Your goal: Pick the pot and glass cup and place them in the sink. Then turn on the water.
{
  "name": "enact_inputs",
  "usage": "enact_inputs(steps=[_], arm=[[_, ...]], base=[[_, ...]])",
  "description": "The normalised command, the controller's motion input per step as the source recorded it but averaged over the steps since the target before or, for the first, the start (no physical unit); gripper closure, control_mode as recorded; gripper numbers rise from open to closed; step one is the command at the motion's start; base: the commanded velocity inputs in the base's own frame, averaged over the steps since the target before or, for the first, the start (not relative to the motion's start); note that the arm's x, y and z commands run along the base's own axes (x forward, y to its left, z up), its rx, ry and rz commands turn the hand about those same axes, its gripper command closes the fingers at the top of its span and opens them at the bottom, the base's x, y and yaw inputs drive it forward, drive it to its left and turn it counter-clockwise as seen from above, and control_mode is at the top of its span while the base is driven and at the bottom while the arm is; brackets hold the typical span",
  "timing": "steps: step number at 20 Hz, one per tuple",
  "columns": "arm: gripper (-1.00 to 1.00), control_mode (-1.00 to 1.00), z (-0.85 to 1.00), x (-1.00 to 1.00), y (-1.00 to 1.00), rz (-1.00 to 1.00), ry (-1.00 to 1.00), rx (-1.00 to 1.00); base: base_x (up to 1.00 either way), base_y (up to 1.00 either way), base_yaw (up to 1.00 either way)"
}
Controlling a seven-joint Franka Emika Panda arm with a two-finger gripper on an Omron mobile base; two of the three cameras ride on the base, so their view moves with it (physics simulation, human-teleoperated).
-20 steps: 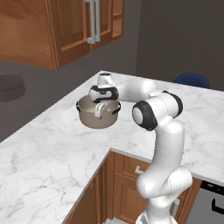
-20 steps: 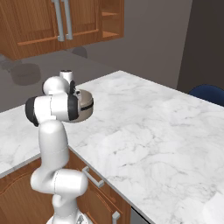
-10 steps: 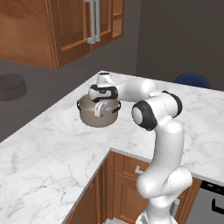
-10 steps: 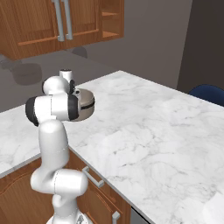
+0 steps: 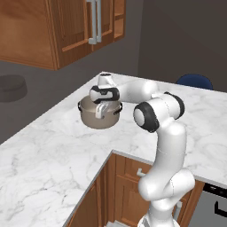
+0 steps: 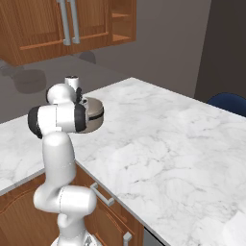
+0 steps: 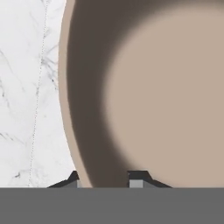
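Observation:
The pot (image 5: 94, 116) is a wide taupe-grey one with small black side handles, and it stands on the white marble counter (image 5: 53, 150) near the corner. My gripper (image 5: 101, 110) comes down from above onto its near rim. In the hand view the gripper (image 7: 106, 179) is open around the pot's rim: one fingertip sits outside the wall and the other inside, with the rim between them. From the right base view the pot (image 6: 94, 113) shows partly behind my arm. The glass cup, the sink and the water are out of view.
Wooden wall cabinets (image 5: 84, 26) hang above the counter's far side. A blue chair (image 5: 193, 81) stands beyond the counter. The pot's dark round reflection shows far left in the wall. Drawers and an appliance front (image 5: 216, 205) lie below the counter edge.
The jaws are still open around the pot's rim. The arm and the pot have stayed where they were.

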Motion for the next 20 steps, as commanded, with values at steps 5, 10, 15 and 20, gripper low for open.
enact_inputs(steps=[5, 10, 15, 20], arm=[[1.0, -1.0, 0.03, 0.0, -0.03, 0.02, 0.0, 0.0], [1.0, -1.0, 0.11, -0.01, -0.04, 0.0, 0.0, 0.0], [1.0, -1.0, 0.19, -0.12, -0.1, 0.0, -0.01, 0.0], [1.0, -1.0, 0.2, -0.19, -0.14, 0.0, -0.04, 0.0]], base=[[0.0, 0.0, 0.0], [0.0, 0.0, 0.0], [0.0, 0.0, 0.0], [0.0, 0.0, 0.0]])
